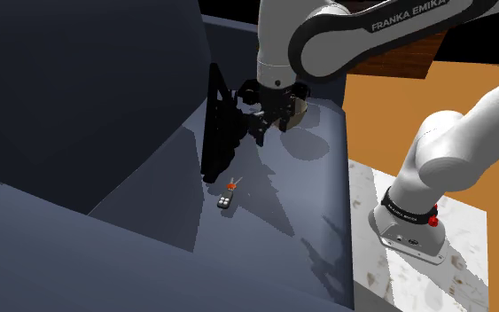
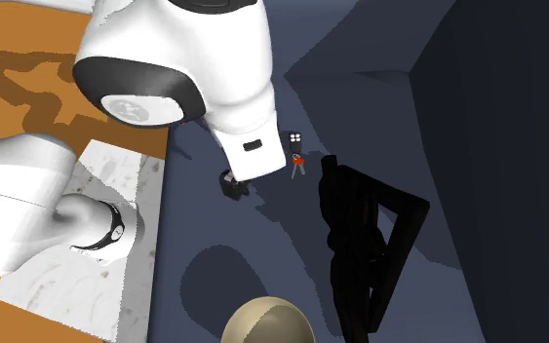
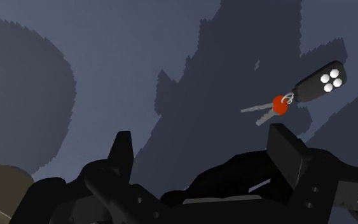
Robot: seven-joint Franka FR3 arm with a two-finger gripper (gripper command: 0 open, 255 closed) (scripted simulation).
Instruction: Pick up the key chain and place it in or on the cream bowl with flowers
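Note:
The key chain (image 1: 228, 198) lies flat on the dark blue-grey surface: a black fob (image 3: 322, 81) with white buttons, a red ring (image 3: 279, 105) and grey keys. My gripper (image 1: 269, 124) hangs above the surface, up and to the right of the key chain in the shoulder view, and does not touch it. In the wrist view its fingers (image 3: 121, 154) stand apart, open, with nothing between them, and the key chain (image 3: 298, 95) lies beyond the other finger. The beige bowl (image 1: 299, 113) sits partly hidden behind the gripper; no flowers show on it.
A tall black angular object (image 1: 221, 124) stands on the surface just beside the gripper, and casts a jagged shadow toward the key chain. The surface (image 1: 265, 222) ends at an edge near the marbled stand (image 1: 451, 266). A dark wall (image 1: 79, 89) rises behind.

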